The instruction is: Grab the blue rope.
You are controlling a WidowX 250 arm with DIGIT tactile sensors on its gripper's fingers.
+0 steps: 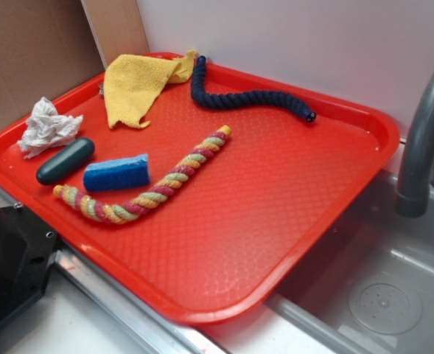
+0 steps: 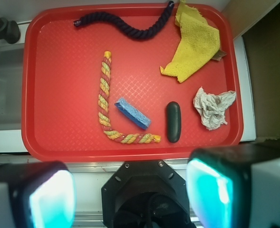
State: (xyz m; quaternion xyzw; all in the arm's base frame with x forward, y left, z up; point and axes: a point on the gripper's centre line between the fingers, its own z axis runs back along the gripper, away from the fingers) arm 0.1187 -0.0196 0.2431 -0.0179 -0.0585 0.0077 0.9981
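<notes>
Wrist view, looking straight down: the gripper sits at the bottom edge with its two pale, teal-lit fingers spread wide apart and holding nothing, hovering off the near rim of a red tray. The blue rope lies at the tray's far edge, well away from the gripper and straight ahead of it. It is thick, dark navy, tightly twisted, one colour throughout, curved in a shallow wave with bound ends. Closer to the gripper lie a multicoloured rope bent into an L, a blue sponge and a dark green capsule. Ahead and right are a yellow cloth, touching the blue rope's right end, and a crumpled paper.
</notes>
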